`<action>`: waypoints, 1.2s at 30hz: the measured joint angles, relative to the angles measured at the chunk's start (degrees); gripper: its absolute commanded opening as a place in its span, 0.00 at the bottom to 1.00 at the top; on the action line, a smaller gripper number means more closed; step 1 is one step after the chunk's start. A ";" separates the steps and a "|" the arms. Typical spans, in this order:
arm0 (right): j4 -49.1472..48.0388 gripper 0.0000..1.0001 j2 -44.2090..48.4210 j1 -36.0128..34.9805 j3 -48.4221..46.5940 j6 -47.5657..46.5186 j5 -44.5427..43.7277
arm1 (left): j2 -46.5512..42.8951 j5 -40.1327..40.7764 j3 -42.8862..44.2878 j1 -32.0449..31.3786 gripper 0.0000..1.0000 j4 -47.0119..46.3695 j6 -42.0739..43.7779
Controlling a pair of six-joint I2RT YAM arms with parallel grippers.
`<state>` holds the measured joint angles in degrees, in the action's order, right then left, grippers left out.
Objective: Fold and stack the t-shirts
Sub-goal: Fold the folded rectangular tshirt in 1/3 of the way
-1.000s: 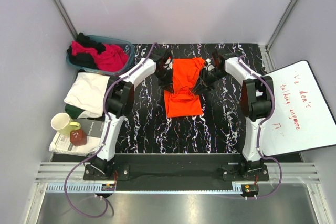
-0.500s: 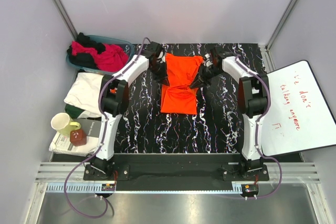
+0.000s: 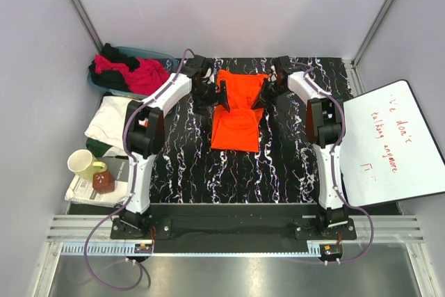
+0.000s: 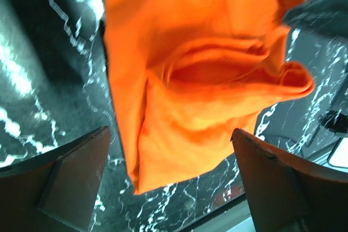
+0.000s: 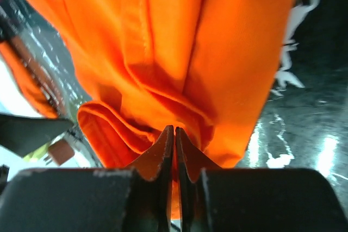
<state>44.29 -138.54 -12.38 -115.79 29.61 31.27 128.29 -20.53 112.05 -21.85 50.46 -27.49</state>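
One orange t-shirt: R end effector closed above it, L end effector spread.

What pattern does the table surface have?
The table is black with white marble veins, clearest in the top view.

1. The orange t-shirt fills the middle and the top of the view, over the black tabletop with white veins.
2. The cloth is in several layers. One thick fold runs across it and ends in a rounded lip at the right.
3. Its lower end narrows to a point, close to an edge of the tabletop.
4. The left gripper stands wide apart. Its two dark fingers are at the bottom corners of the view, and the shirt's lower end is between them, not pinched.
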 measured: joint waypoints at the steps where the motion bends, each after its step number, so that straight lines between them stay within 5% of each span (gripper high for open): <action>1: -0.02 0.12 0.00 0.00 -0.13 0.02 -1.14 | -0.44 0.15 -0.72 0.07 0.99 0.04 0.07; 13: 0.55 0.09 13.20 -0.68 3.21 -3.63 -5.18 | -6.34 -0.09 -5.14 0.15 0.99 0.33 2.64; 19: 2.12 0.07 21.66 -7.17 7.80 -7.48 -5.22 | -6.43 -0.09 -7.96 0.00 0.99 0.26 3.76; 27: 4.37 0.05 19.23 -12.55 17.57 -9.22 -5.01 | -6.43 -0.02 -9.09 -0.07 0.99 0.55 4.39; 36: 5.05 0.04 13.14 -10.73 14.62 -10.56 -6.25 | -6.40 0.00 -9.09 -0.09 0.99 0.90 5.29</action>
<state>49.34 -125.40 -23.11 -101.16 19.05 25.02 121.89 -20.53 102.96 -21.93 51.35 -22.20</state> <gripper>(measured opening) 0.047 0.987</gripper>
